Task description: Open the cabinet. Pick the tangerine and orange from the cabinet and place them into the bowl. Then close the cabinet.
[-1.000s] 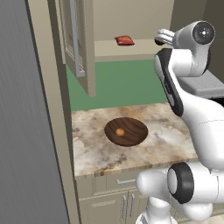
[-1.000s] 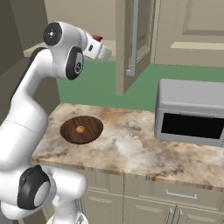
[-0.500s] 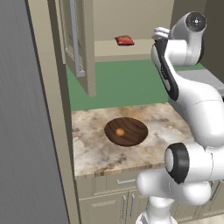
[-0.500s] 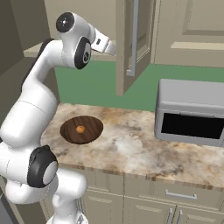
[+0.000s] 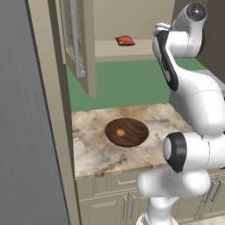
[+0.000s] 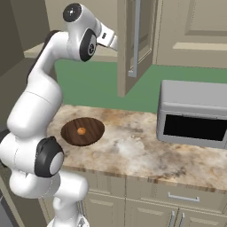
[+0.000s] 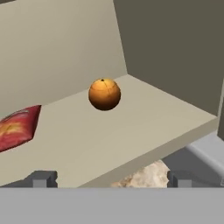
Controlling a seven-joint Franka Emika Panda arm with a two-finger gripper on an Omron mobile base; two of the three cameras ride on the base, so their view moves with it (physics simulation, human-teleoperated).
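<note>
1 orange (image 7: 104, 94) sits on the cabinet (image 7: 131, 131) shelf, a packet (image 7: 17, 127) beside it; another fruit (image 5: 120, 132) lies in the bowl (image 5: 136, 136) below.

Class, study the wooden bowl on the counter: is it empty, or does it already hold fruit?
Not empty. The bowl holds one small orange fruit near its middle; the other orange fruit sits on the cabinet shelf.

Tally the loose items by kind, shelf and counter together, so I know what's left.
Round orange fruits: 2, one on the cabinet shelf, one small one in the dark brown wooden bowl
Red snack bags: 1
Wooden bowls: 1
Grey microwaves: 1
Total: 5
</note>
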